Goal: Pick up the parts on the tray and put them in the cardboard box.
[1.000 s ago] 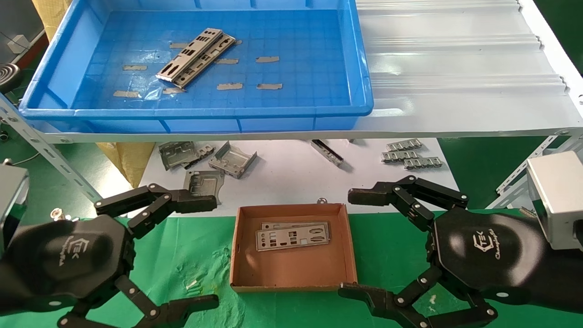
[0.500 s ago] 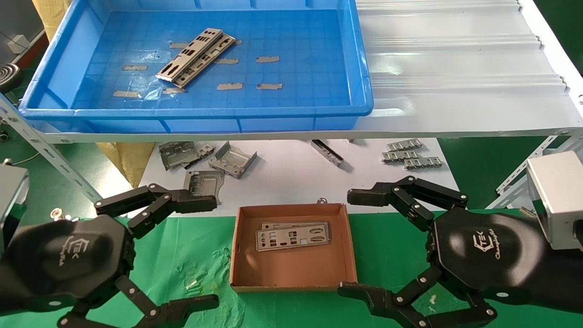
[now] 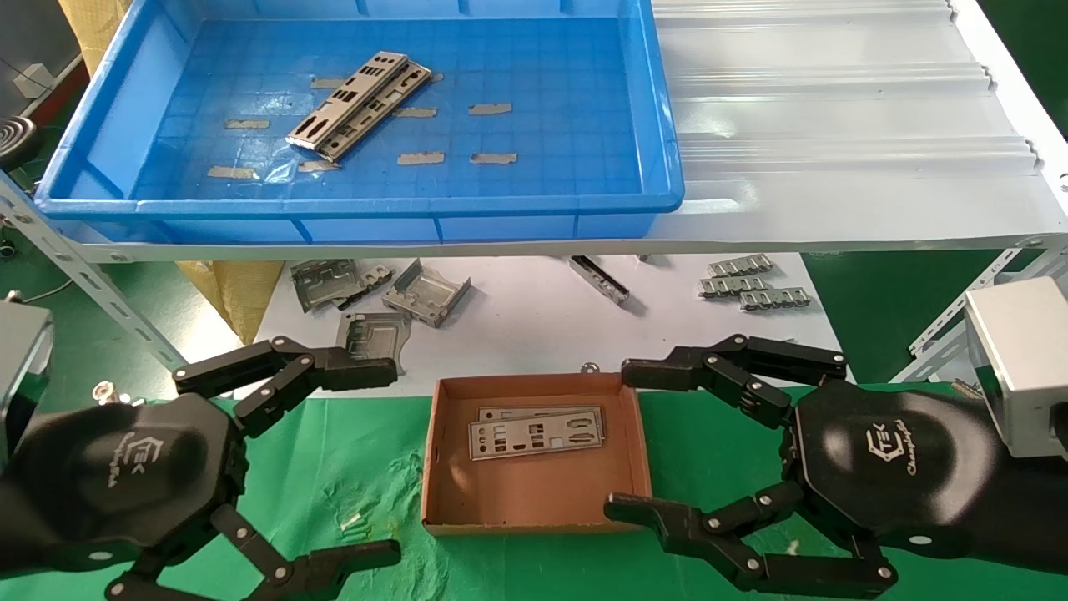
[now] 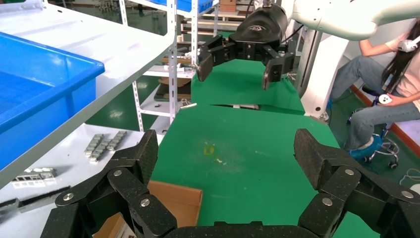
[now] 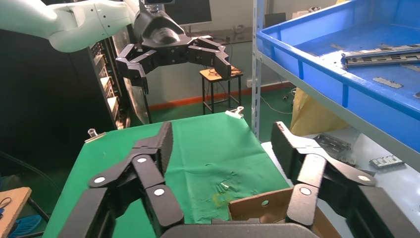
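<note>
Two parts (image 3: pixel 359 107) lie stacked at a slant on the floor of the blue tray (image 3: pixel 367 204), which sits up on the white shelf; the right wrist view shows these parts (image 5: pixel 376 54) too. Two more parts (image 3: pixel 536 432) lie in the cardboard box (image 3: pixel 534 501) on the green cloth. My right gripper (image 3: pixel 626 441) is open, its fingertips reaching over the box's right wall. In the right wrist view, the box's corner (image 5: pixel 257 208) shows between the fingers. To the left of the box, my left gripper (image 3: pixel 385 461) hangs open and holds nothing.
Bent grey brackets (image 3: pixel 392 300) and ridged clip strips (image 3: pixel 751 284) lie on the white sheet under the shelf (image 3: pixel 834 125), behind the box. A small washer (image 3: pixel 591 367) sits at the box's far edge. A seated person (image 4: pixel 386 99) shows beyond the table.
My right gripper has stayed in place, but its jaws have narrowed a little. The left arm and the parts have not moved.
</note>
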{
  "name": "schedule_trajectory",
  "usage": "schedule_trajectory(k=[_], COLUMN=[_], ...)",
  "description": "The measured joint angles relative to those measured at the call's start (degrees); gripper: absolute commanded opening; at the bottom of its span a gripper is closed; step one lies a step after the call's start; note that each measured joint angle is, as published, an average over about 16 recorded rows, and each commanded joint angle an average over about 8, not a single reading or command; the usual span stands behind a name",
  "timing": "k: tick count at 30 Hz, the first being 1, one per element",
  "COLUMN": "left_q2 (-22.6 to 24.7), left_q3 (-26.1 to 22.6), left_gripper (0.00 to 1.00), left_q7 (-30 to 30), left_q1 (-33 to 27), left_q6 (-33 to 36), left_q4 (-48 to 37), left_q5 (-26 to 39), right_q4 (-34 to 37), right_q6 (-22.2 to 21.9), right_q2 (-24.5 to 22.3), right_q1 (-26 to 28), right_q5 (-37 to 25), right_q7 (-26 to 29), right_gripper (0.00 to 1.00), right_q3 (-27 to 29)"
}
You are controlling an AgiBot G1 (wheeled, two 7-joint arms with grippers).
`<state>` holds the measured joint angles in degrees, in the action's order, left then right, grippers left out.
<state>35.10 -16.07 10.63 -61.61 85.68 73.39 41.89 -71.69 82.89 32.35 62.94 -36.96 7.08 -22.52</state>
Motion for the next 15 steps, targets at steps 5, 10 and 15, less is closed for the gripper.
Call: schedule_trajectory(k=[5, 10, 15], left_q2=[0.0, 0.0, 0.0], left_q3=[0.0, 0.0, 0.0], left_gripper=[1.0, 1.0, 1.0], left_q7=[0.0, 0.0, 0.0], left_q1=[0.0, 0.0, 0.0], left_q6=[0.0, 0.0, 0.0], left_q4=[0.0, 0.0, 0.0], left_q5=[0.0, 0.0, 0.0], right_q4=[0.0, 0.0, 0.0], right_q6=[0.0, 0.0, 0.0], right_q2=[0.0, 0.0, 0.0], right_q1=[0.0, 0.0, 0.0], right_q5=[0.0, 0.0, 0.0], right_q7=[0.0, 0.0, 0.0], right_gripper=[0.0, 0.0, 0.0], right_q3=[0.0, 0.0, 0.0])
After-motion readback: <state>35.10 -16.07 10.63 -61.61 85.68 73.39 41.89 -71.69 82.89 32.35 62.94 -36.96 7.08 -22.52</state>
